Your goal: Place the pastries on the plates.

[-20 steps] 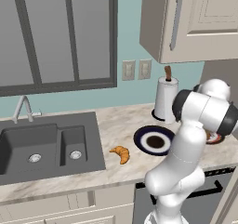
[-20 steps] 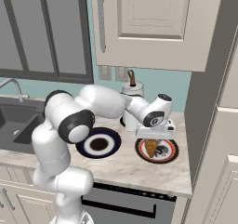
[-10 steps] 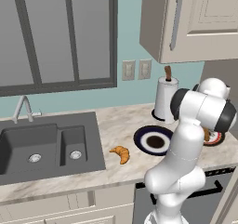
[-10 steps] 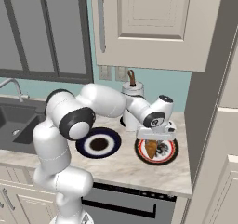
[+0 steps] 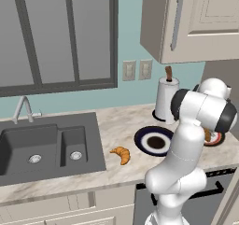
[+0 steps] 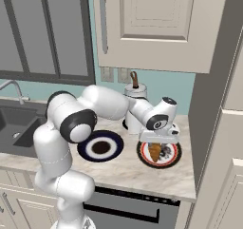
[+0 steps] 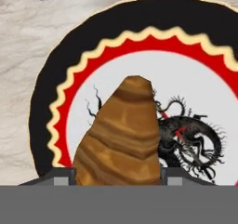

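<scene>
— Where is the claw?

— I see the claw [image 6: 155, 146] hanging over the red-rimmed plate [image 6: 168, 162] at the right end of the table [image 6: 142, 173], just in front of the paper towel holder [image 6: 135, 96].

— And what is it holding?

— The brown croissant [image 6: 155, 150]. In the hand view that croissant [image 7: 120, 139] sits between the two finger tips [image 7: 64, 175], clamped on either side, its pointed end reaching out over the plate's white centre [image 7: 116, 74] and partly covering the dark drawing there. I cannot tell whether it touches the plate.

— The other pastry?

— The golden croissant [image 5: 122, 154] lies on the bare table between the sink [image 5: 46, 147] and the navy plate [image 5: 154, 140], well apart from the claw. That plate has nothing on it.
</scene>
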### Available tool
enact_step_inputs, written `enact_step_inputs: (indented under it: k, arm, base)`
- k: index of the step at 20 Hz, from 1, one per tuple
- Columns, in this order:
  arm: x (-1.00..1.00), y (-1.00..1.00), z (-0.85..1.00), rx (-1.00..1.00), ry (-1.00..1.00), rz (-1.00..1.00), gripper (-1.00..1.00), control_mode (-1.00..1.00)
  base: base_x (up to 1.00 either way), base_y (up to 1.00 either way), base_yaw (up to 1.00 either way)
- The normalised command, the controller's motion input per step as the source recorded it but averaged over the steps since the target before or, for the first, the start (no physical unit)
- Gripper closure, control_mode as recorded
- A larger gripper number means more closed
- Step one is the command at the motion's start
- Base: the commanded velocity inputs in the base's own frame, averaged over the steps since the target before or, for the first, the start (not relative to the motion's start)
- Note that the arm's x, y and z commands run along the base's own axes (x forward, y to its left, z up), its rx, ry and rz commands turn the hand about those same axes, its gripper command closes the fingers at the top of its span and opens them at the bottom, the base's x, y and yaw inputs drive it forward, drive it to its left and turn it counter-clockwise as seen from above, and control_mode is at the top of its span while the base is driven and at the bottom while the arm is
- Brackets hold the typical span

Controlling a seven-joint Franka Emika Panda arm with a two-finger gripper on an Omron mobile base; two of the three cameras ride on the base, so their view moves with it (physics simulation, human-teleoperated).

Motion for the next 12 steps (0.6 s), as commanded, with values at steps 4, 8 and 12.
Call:
enact_step_inputs:
  k: [4,8,12]
  arm:
    - [0.0,0.0,0.11,0.0,-0.01,0.0,-1.0,-1.0]
    - [0.0,0.0,0.44,0.0,-0.11,0.0,-1.0,-1.0]
    - [-0.26,0.09,0.29,0.0,-0.12,0.0,-1.0,-1.0]
  base:
    - [0.0,0.0,0.0]
    - [0.0,0.0,0.0]
    - [0.0,0.0,0.0]
